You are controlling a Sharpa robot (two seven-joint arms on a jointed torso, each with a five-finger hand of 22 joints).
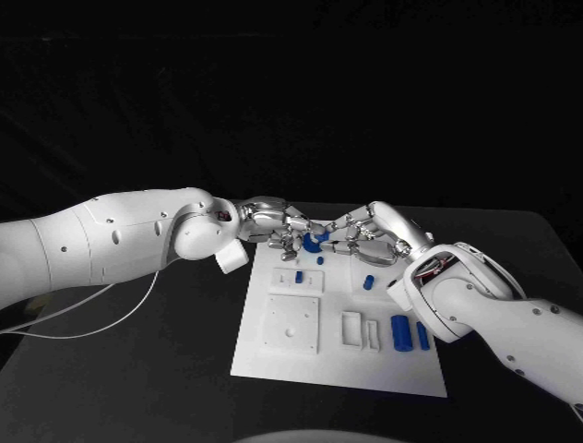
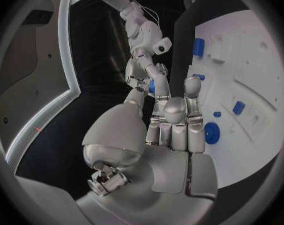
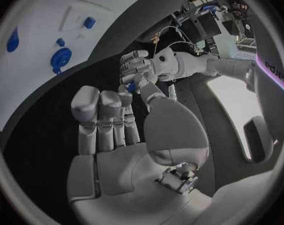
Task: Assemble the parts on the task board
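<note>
Both hands (image 1: 315,236) apparently share a blue part (image 1: 315,241) above the black table (image 1: 172,369).

A black table (image 1: 132,369) with a thin white cable (image 1: 99,314).

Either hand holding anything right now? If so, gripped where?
A small blue part sits between the fingertips of the left hand and the right hand, above the task board's far end. The left hand bears it, but by which end cannot be told.
</note>
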